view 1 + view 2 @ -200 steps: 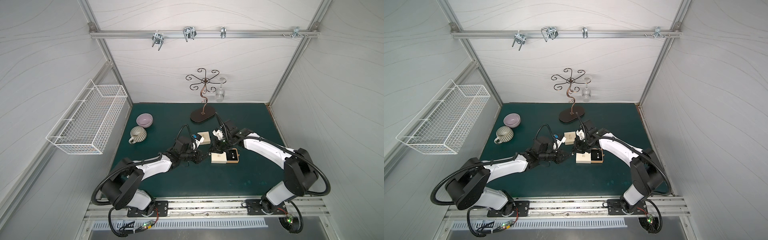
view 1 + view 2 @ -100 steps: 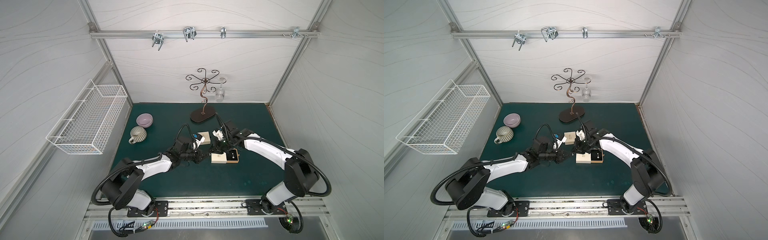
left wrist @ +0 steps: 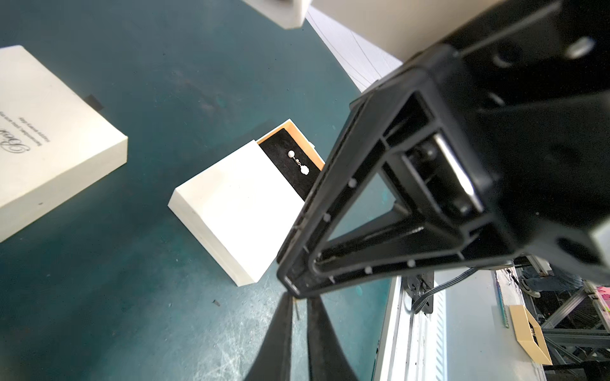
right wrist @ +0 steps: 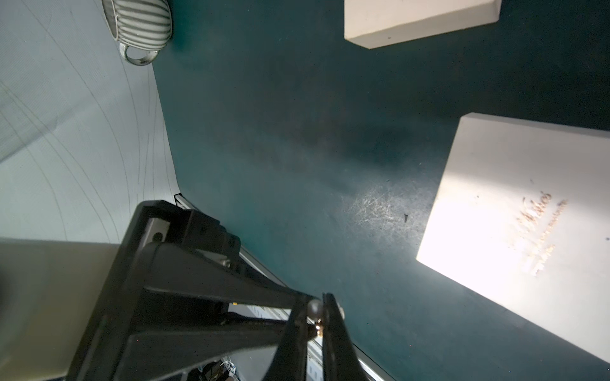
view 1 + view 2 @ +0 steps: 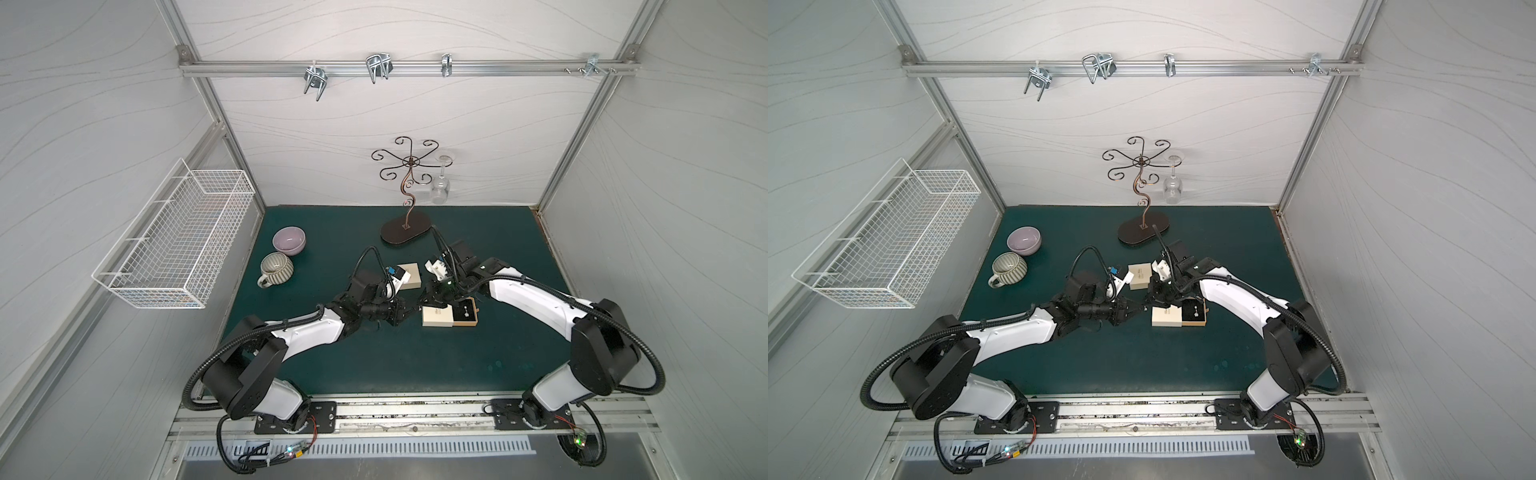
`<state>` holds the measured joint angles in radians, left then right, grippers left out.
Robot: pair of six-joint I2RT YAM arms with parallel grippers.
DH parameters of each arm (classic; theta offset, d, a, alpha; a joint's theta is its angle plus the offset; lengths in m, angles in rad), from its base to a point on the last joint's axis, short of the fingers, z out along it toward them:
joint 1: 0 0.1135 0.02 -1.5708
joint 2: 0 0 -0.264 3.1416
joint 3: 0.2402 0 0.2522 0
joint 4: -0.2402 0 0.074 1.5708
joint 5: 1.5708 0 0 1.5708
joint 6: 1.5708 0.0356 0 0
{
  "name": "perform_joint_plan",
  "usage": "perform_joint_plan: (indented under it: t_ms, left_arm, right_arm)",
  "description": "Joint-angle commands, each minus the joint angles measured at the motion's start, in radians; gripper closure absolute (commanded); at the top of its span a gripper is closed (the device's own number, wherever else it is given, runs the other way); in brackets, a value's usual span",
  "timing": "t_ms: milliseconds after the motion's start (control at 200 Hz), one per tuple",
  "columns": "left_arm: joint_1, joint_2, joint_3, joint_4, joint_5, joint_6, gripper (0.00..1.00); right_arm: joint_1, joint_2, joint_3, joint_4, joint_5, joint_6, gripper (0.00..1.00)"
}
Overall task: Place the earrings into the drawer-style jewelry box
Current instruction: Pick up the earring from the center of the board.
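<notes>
You have a white wire basket [image 5: 174, 245] hung on the left wall, above the green surface [image 5: 415, 361]. On that surface, at the far left, a lilac bowl [image 5: 289, 240] sits just behind a striped mug [image 5: 276, 268], the two close together. Your right wrist view shows that mug's ribbed side and its handle. At the back a curled metal stand [image 5: 405, 233] rises from a dark oval base, and one wine glass [image 5: 440, 192] hangs bowl-down from an arm on its right. Higher up, a metal rail [image 5: 498, 68] crosses the back wall and carries several hooks [image 5: 377, 66]. Near the middle a closed cream box [image 5: 411, 277] with script lettering lies flat.
</notes>
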<state>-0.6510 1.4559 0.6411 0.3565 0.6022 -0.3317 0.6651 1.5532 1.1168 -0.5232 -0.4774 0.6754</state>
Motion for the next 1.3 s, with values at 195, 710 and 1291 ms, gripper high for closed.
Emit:
perform_joint_plan:
  t_ms: [195,710,1291]
  left_arm:
    - [-0.004,-0.011,0.041,0.025,0.017,0.029,0.94]
    - [-0.005,-0.034,0.052,0.017,0.056,0.032,1.0]
    - [-0.02,-0.174,0.075,-0.107,0.151,0.168,1.0]
  right_arm:
    - [-0.006,-0.052,-0.018,-0.006,-0.023,-0.022,0.89]
    - [-0.042,-0.158,-0.089,0.115,-0.085,-0.058,0.76]
    - [-0.111,-0.363,-0.235,0.3,-0.274,-0.187,0.73]
